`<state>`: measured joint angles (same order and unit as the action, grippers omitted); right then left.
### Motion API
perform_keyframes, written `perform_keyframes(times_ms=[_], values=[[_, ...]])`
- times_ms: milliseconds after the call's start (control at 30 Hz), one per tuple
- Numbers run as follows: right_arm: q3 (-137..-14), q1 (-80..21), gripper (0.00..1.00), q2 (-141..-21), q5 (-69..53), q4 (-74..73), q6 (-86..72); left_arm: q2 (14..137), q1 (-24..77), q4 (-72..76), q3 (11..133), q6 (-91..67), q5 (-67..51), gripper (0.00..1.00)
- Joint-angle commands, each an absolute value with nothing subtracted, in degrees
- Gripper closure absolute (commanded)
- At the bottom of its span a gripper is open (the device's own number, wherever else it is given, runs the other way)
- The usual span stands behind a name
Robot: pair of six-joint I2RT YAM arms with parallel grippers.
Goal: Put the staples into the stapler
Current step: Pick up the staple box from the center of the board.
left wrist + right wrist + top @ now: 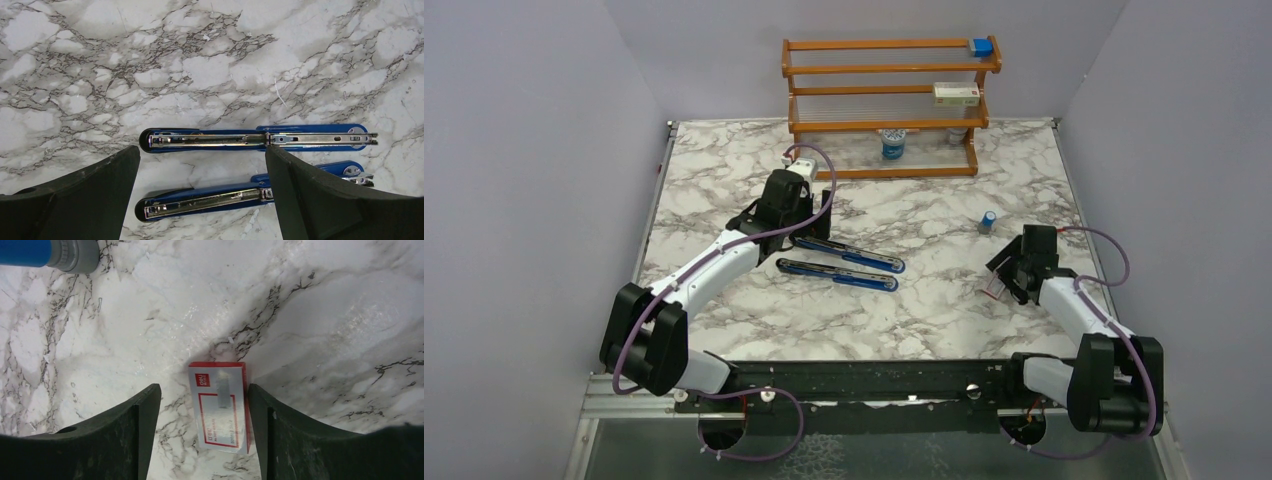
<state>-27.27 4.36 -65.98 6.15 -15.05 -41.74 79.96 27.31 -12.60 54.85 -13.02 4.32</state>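
The scene is lit brightly and evenly from above. Only soft, faint shadows are cast on the marble table, and the strip nearer than its near edge is left dim. In the left wrist view the marble and the stapler are rendered sharply, with small glints on the metal channel. In the right wrist view a pale sheen is spread across the marble at centre and right, and the print on the small box is blurred. The black fingers are shown almost without detail.
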Motion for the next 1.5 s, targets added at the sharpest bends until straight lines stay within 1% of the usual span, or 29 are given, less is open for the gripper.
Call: perform_keyframes(times_ms=[0, 133, 467, 833, 933, 1067, 1100, 1300, 1467], values=[[-27.4, 4.4, 0.36, -67.4, 6.1, -17.3, -40.6, 80.5, 26.7, -12.3, 56.8, -13.4, 2.9, 0.01], [-28.3, 4.4, 0.38, -68.0, 6.3, -18.6, -40.1, 80.5, 26.4, -12.3, 56.9, -13.6, 2.4, 0.01], [-31.9, 4.2, 0.39, -71.5, 6.0, -21.1, -36.8, 80.3, 25.4, -12.4, 57.1, -14.1, 1.6, 0.01], [-37.0, -2.2, 0.39, -76.0, 13.9, -26.2, -36.1, 80.2, 24.2, -12.5, 57.2, -14.6, 0.5, 0.01], [-37.0, -2.6, 0.43, -76.0, 14.5, -26.6, -36.1, 80.4, 24.0, -12.5, 57.3, -14.7, 0.4, 0.01], [-36.8, -2.6, 0.58, -76.5, 14.3, -26.4, -35.0, 80.6, 23.9, -12.5, 57.3, -14.9, 0.0, 0.01], [-36.6, -2.6, 0.59, -76.5, 14.3, -26.4, -35.0, 80.6, 23.8, -12.5, 57.3, -14.9, 0.0, 0.01], [-36.6, -2.7, 0.63, -74.2, 14.8, -26.1, -34.7, 80.7, 23.5, -12.4, 57.2, -15.0, -0.1, 0.01], [-38.2, -4.0, 0.66, -70.8, 13.8, -24.0, -30.9, 81.1, 23.3, -12.4, 57.2, -15.3, -0.7, 0.01]])
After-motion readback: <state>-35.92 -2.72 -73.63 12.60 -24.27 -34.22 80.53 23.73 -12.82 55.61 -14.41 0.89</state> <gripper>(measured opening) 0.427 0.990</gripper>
